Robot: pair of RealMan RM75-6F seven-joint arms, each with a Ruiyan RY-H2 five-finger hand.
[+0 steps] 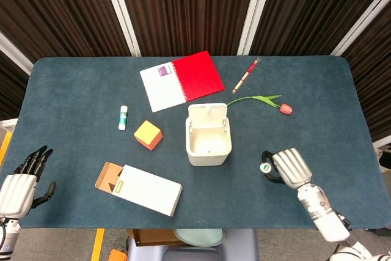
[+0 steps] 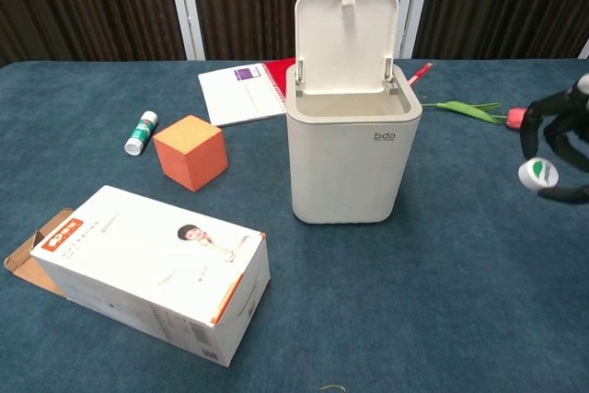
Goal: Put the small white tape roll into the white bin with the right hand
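your right robot hand (image 2: 559,149) pinches the small white tape roll (image 2: 537,172) at the frame's right edge, clear of the desk (image 2: 442,319); it looks light, stiff and slippery, so grip its rim firmly toward the white bin (image 2: 352,149).
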